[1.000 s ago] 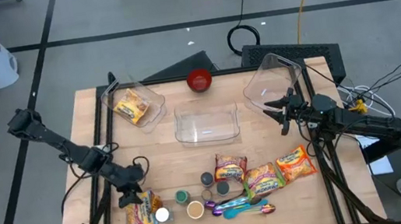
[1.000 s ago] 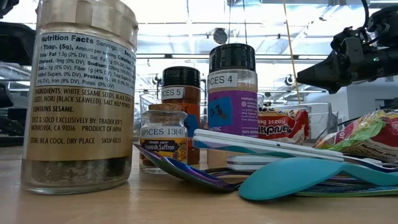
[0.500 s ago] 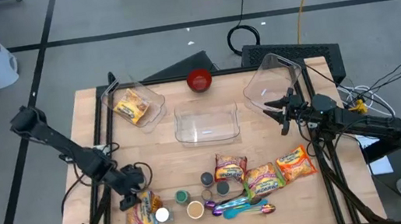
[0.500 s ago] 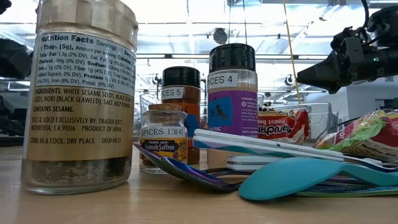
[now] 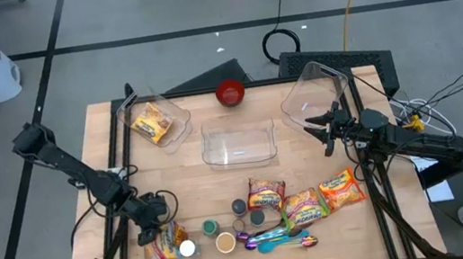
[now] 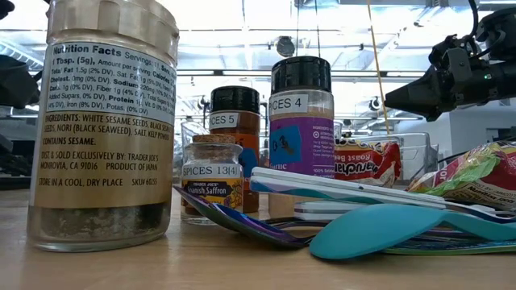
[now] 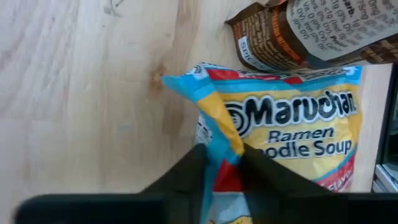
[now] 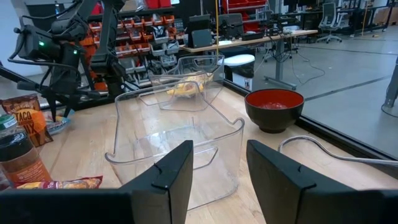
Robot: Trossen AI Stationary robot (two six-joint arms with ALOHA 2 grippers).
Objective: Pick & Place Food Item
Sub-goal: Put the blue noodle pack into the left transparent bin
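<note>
A blue and yellow ramen packet (image 5: 164, 246) lies flat on the wooden table near its front left corner, beside a spice jar (image 5: 187, 249). My left gripper (image 5: 150, 231) stands over the packet's far end, pointing down, shut on the ramen packet (image 7: 292, 124). My right gripper (image 5: 321, 131) hovers open at the table's right side, facing a clear bin (image 8: 180, 155), with nothing between its fingers (image 8: 174, 168). My left gripper pinches the packet's blue crimped end (image 7: 219, 155) between its two fingers (image 7: 186, 174). It comes from above, pointing down. The wrapper is bunched up into a ridge between the fingers, and the rest of the packet lies flat on the table.
Three clear bins stand at the back: the left one (image 5: 155, 122) holds a packet, one is in the middle (image 5: 239, 142), one on the right (image 5: 313, 95). A red bowl (image 5: 230, 92) sits behind them. More packets (image 5: 304, 207), spice jars (image 5: 224, 239) and spoons (image 5: 284, 242) crowd the near edge.
My left arm has shifted slightly above the ramen packet, and its fingers have closed in on the packet's far end. The packet lies where it was.
</note>
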